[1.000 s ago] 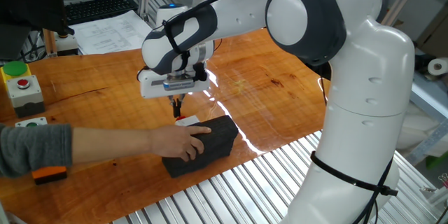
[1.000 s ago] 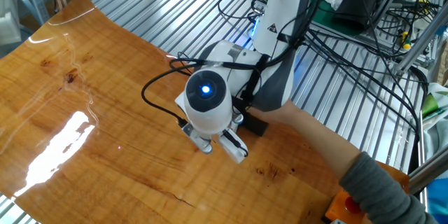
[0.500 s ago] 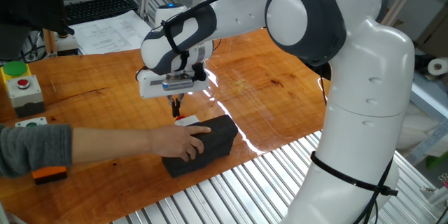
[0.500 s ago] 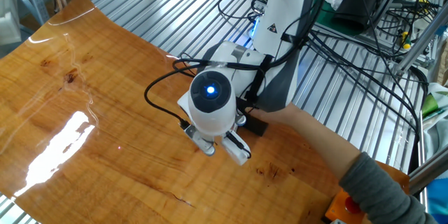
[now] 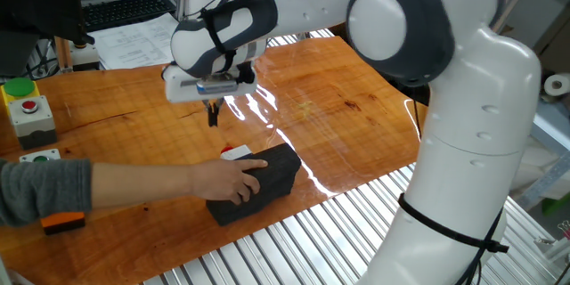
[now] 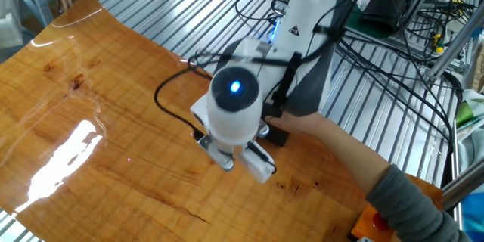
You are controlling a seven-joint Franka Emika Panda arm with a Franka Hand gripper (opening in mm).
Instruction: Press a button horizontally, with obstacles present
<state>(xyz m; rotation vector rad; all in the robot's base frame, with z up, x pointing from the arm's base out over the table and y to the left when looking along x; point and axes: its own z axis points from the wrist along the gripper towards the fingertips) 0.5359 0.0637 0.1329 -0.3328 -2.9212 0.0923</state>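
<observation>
The button (image 5: 236,152), a small red cap on a white housing, lies on the wooden table against the far left end of the dark block (image 5: 264,181). A person's hand (image 5: 227,181) rests on the block. My gripper (image 5: 214,116) hangs above the table, up and to the left of the button and apart from it. Its dark fingers point down and are pressed together, holding nothing. In the other fixed view my wrist (image 6: 233,110) covers the fingers and the button. Only a corner of the block (image 6: 277,136) shows there, next to the person's arm (image 6: 344,151).
A grey box (image 5: 29,118) with a red button and a green knob stands at the table's left edge. An orange-and-black object (image 5: 63,223) lies near the front left. Papers and a keyboard (image 5: 125,9) lie behind. Metal slats (image 5: 294,240) border the front.
My gripper has risen and moved left and back, away from the button. The hand and the block have stayed in place.
</observation>
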